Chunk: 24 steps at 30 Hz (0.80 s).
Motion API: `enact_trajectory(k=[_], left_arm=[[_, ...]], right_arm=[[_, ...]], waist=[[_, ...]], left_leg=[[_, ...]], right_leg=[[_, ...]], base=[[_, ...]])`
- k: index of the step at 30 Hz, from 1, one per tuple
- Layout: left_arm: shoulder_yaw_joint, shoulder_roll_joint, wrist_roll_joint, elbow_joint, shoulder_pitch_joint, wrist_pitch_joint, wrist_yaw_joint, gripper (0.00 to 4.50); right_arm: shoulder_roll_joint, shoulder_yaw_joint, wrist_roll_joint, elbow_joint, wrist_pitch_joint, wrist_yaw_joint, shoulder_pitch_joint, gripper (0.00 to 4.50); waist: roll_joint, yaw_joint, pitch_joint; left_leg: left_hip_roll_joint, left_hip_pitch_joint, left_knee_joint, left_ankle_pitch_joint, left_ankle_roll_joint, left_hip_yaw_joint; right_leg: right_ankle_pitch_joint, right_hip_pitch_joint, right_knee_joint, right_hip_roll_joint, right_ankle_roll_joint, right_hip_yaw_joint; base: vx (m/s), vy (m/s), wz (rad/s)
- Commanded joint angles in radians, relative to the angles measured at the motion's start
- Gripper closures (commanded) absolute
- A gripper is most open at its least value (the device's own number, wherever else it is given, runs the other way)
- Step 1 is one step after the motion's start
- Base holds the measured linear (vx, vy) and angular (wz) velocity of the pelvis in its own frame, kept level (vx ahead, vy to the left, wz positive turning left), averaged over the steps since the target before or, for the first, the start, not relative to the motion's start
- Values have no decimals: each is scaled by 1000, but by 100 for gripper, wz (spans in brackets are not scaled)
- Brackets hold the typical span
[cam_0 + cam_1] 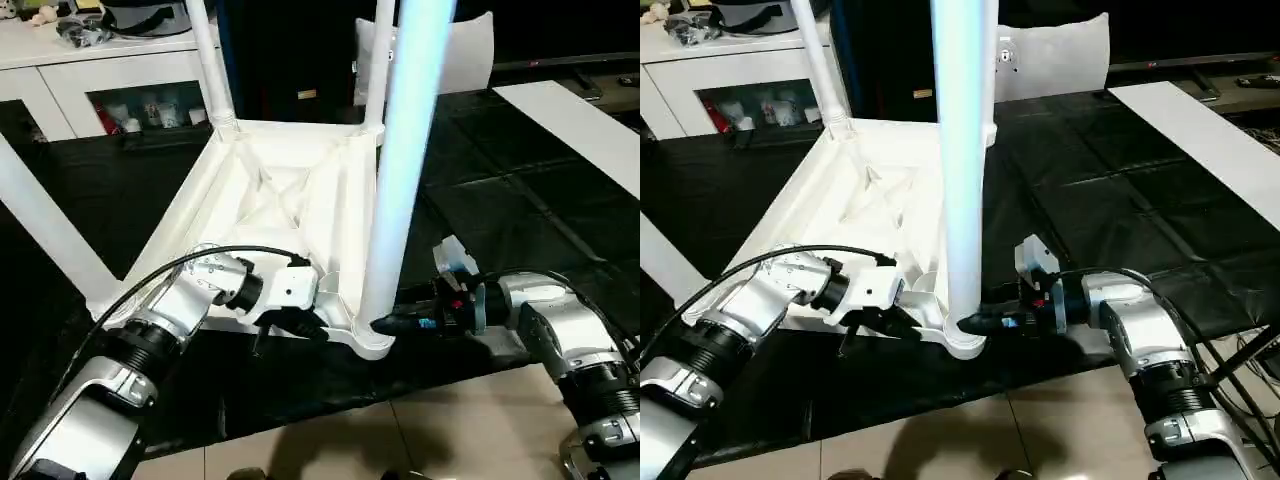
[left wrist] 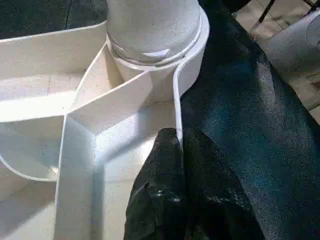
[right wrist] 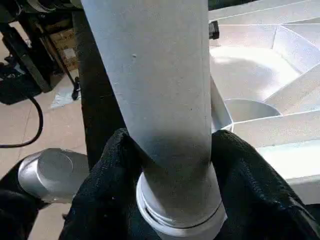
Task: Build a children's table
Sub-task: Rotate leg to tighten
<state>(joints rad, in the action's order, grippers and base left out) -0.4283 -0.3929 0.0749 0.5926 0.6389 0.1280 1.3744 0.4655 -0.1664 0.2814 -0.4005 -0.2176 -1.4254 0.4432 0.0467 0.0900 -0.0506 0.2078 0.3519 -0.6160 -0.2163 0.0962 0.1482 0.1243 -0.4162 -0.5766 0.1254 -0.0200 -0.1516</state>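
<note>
The white table top (image 1: 270, 190) lies upside down on a black mat, ribbed underside up. Legs stand in its sockets: two at the far corners (image 1: 208, 60), one slanting off at the left (image 1: 45, 225), and a thick near leg (image 1: 400, 150) in the near right corner socket. My right gripper (image 1: 385, 325) is at that leg's base, and its black fingers (image 3: 105, 175) press the leg (image 3: 160, 100) from both sides just above the socket. My left gripper (image 1: 290, 325) is shut on the top's thin near rim (image 2: 177, 100), beside the same socket.
The black mat (image 1: 500, 200) covers a raised work table under the table top, with pale tiles (image 1: 420, 430) in front. A white cabinet (image 1: 100, 70) stands at the back left. A long white board (image 1: 590, 125) lies at the right. A white cushion (image 1: 470, 50) stands behind.
</note>
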Motion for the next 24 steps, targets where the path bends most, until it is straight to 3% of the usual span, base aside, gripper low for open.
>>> enact_trajectory(k=[1,2,3,5,6,8,10,11,12,13,14,15,16,18,19,20,21,24], left_arm=[[-11,26,-8,-39,-11,-40,-3,450],[-5,38,-1,-41,-9,-62,-38,450],[-4,41,2,-41,-9,-67,-47,450],[15,84,17,-48,-2,-153,-146,450],[21,96,15,-54,-2,-173,-167,450],[22,100,14,-56,-2,-177,-172,450],[35,179,12,-101,0,-313,-267,450],[35,193,16,-110,0,-335,-284,450],[34,207,21,-118,1,-357,-300,450],[32,224,29,-126,3,-379,-324,450],[31,237,36,-132,4,-397,-342,450],[32,251,44,-138,6,-415,-363,450],[37,271,51,-139,11,-434,-393,450],[43,301,62,-137,20,-458,-439,450],[45,311,77,-138,26,-471,-472,450],[45,312,79,-138,26,-472,-478,450],[50,311,81,-139,27,-475,-488,450],[59,307,82,-151,24,-489,-499,450]], right_arm=[[-27,-5,30,60,-47,37,-13,259],[-43,6,29,74,-79,89,-12,259],[-47,9,29,78,-87,103,-11,259],[-93,39,35,118,-171,234,-9,259],[-104,43,32,127,-183,263,-10,259],[-106,44,30,129,-184,270,-11,259],[-192,73,-14,118,-227,464,-3,259],[-210,79,-25,112,-235,507,0,259],[-228,87,-36,106,-243,551,4,259],[-253,97,-55,89,-248,616,14,259],[-271,104,-66,81,-253,666,21,259],[-289,113,-77,76,-261,719,28,259],[-312,123,-87,63,-259,774,40,259],[-348,136,-99,36,-240,853,61,259],[-374,153,-98,21,-222,888,73,259],[-377,156,-97,20,-219,891,75,259],[-377,158,-96,19,-208,881,76,259],[-371,157,-105,26,-195,863,73,189]], waist=[[-19,-6,74],[-14,-6,72],[-17,-8,71],[-15,-16,66],[-18,-20,64],[-20,-32,62],[-20,-56,61],[-13,-69,59],[-13,-69,59],[-7,-99,59],[-4,-111,59],[-1,-134,60],[4,-151,62],[5,-170,63],[4,-187,65],[1,-190,66],[-2,-195,67],[-5,-188,71]], left_leg=[[16,10,80,-164,-75,15],[17,10,81,-163,-72,13],[16,10,82,-168,-70,14],[10,6,82,-209,-51,14],[3,0,78,-227,-38,15],[-6,1,71,-253,-33,13],[-5,5,71,-280,-34,8],[-4,7,72,-295,-29,4],[-4,7,72,-295,-29,4],[-1,17,74,-335,-22,-7],[0,12,73,-357,-26,-9],[5,21,77,-381,-28,-18],[9,20,81,-398,-27,-24],[9,18,82,-411,-33,-27],[4,24,82,-407,-35,-29],[0,18,79,-401,-38,-26],[-4,20,76,-379,-47,-25],[2,35,77,-307,-70,-24]], right_leg=[[434,68,70,27,-129,49],[434,68,70,27,-128,49],[440,69,73,25,-123,48],[516,66,85,24,-94,42],[570,61,95,22,-70,35],[648,59,111,22,-25,21],[666,60,121,20,4,10],[664,61,124,21,6,1],[664,61,124,21,6,1],[669,75,134,20,32,-18],[666,74,141,22,37,-25],[637,89,138,26,37,-33],[605,90,138,29,26,-33],[575,90,138,31,7,-35],[550,90,133,35,-14,-33],[550,84,138,36,-22,-32],[549,83,136,38,-38,-31],[474,89,118,41,-79,-16]], base=[[0,0,0],[0,0,0],[0,0,0],[0,0,0],[0,0,0],[0,0,0],[0,0,0],[0,0,0],[0,0,0],[0,0,0],[0,0,0],[0,0,0],[0,0,0],[0,0,0],[0,0,0],[0,0,0],[0,0,0],[0,0,0]])
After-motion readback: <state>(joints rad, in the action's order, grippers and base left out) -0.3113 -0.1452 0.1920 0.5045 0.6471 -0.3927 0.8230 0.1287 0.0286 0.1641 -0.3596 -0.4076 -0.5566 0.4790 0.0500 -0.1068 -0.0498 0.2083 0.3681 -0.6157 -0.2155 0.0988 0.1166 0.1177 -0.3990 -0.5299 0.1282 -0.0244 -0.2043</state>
